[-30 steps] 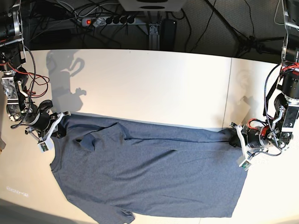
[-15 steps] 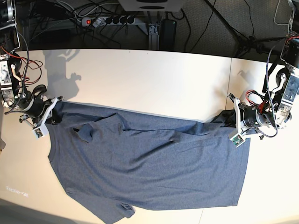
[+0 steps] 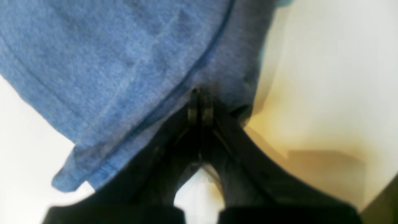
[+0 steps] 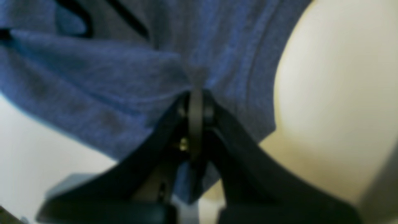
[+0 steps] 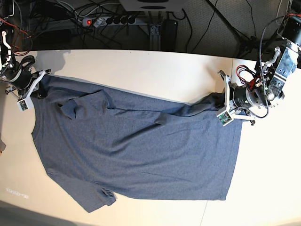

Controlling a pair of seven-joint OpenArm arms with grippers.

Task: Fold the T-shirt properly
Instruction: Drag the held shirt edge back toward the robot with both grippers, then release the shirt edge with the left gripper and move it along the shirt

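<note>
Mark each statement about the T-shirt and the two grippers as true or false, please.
1. The left gripper is shut on the T-shirt. True.
2. The right gripper hangs open above the cloth. False: it is shut on a corner of the T-shirt.
3. White lettering shows on the upward side of the T-shirt. False: the visible side is plain blue-grey.
4. A power strip lies behind the table. True.
5. The T-shirt is already folded into a small square. False: it lies spread out, stretched between the two grippers.
</note>
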